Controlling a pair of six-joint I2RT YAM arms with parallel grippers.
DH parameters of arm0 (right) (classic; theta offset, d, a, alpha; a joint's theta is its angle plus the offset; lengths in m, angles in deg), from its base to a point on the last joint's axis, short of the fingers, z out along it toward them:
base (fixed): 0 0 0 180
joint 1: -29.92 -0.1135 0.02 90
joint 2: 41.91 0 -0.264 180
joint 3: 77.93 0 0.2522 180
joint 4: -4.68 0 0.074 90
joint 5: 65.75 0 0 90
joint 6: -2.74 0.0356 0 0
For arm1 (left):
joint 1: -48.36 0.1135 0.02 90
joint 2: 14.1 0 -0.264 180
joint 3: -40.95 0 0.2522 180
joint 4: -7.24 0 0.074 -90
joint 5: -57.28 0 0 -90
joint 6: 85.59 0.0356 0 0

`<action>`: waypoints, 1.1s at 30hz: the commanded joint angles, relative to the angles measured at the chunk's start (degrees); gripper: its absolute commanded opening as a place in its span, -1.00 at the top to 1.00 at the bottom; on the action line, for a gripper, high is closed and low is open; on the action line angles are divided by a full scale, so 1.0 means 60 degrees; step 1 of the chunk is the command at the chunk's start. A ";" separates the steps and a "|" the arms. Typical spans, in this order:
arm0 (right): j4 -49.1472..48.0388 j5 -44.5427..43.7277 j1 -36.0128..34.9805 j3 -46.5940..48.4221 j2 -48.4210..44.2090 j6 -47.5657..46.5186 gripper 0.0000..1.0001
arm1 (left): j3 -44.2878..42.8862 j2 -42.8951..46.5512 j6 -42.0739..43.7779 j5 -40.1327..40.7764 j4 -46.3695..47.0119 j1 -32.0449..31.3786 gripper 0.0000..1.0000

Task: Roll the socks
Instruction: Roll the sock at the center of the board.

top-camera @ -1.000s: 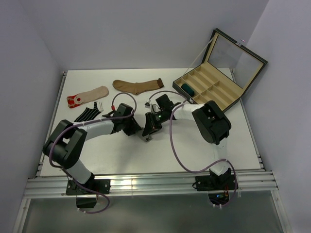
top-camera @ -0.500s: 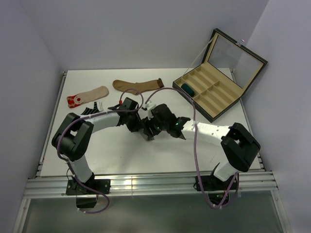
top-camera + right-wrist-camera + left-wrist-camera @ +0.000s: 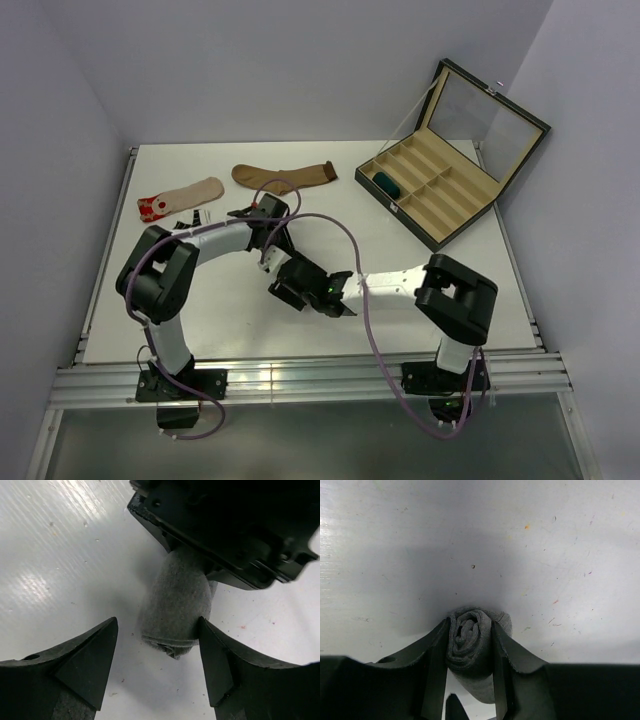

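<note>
Inventory, standing at the table's near edge, largest first.

1. Table [image 3: 230,320]: white, carrying everything below.
2. Compartment box [image 3: 465,225], far right, lid up. One dark teal roll [image 3: 385,183] lies in a left-hand compartment, so I'd count that sock as finished. The other compartments look unfilled.
3. Right gripper [image 3: 157,625]: jaws spread wide and gripping nothing. They sit either side of the grey roll's free end, and I can't tell whether the right-hand finger brushes it.
4. Left gripper [image 3: 470,635]: closed onto the grey roll [image 3: 175,600], held mid-table just above the surface.
5. Brown sock [image 3: 283,177] and beige red-toed sock [image 3: 185,195]: flat and unrolled the beige one at the far left, the brown one mid-way along the far edge, just short of the box.

Progress, as I judge it: one sock is boxed, one is rolled and in hand but not yet stowed, and at least two remain (anything beneath the left arm is hidden).

Views: only the left wrist camera shows the spiral of the roll's end. The right wrist camera shows its side and the open jaws. Only the overhead takes in the box and the flat socks, and there the grey roll is masked by the grippers.
</note>
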 commanded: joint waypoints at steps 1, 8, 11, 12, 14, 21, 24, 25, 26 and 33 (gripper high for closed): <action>-0.0092 -0.1151 -0.0339 0.0633 0.0479 -0.0486 -0.44 | -0.0120 -0.0496 0.0470 0.0186 -0.0839 -0.0020 0.36; 0.0259 -0.1738 -0.0559 0.0839 0.1416 -0.0530 -0.33 | -0.0281 -0.0658 0.0602 0.0084 -0.0971 -0.0020 0.36; 0.0669 -0.1914 -0.0545 0.0941 0.1870 -0.0414 -0.24 | -0.0354 -0.0658 0.0704 0.0054 -0.0986 -0.0020 0.35; 0.0786 -0.1958 -0.0516 0.0956 0.2060 -0.0370 -0.20 | -0.0369 -0.0673 0.0763 0.0025 -0.1015 -0.0020 0.35; 0.1151 -0.1915 -0.0501 0.1073 0.2266 -0.0209 -0.04 | -0.0457 -0.0658 0.0807 -0.0019 -0.1044 -0.0005 0.33; 0.1681 -0.0440 0.0069 0.1117 0.1990 0.0319 0.97 | -0.0619 -0.0235 0.0895 0.0098 -0.1030 0.0273 -0.06; 0.1535 0.0411 0.0567 0.0913 0.1623 0.0524 1.00 | -0.0502 0.0131 0.0589 0.0318 -0.0811 0.0492 -0.23; 0.1534 0.0646 0.0786 0.0869 0.1565 0.0611 1.00 | -0.0313 0.0249 0.0457 0.0333 -0.0723 0.0537 -0.27; 0.1505 0.0808 0.0875 0.0839 0.1448 0.0641 1.00 | -0.0195 0.0366 0.0325 0.0347 -0.0577 0.0624 -0.34; 0.1213 0.2595 0.1578 0.0590 0.1081 0.0861 1.00 | 0.1211 0.1640 -0.1445 0.0216 0.0917 0.0742 -0.55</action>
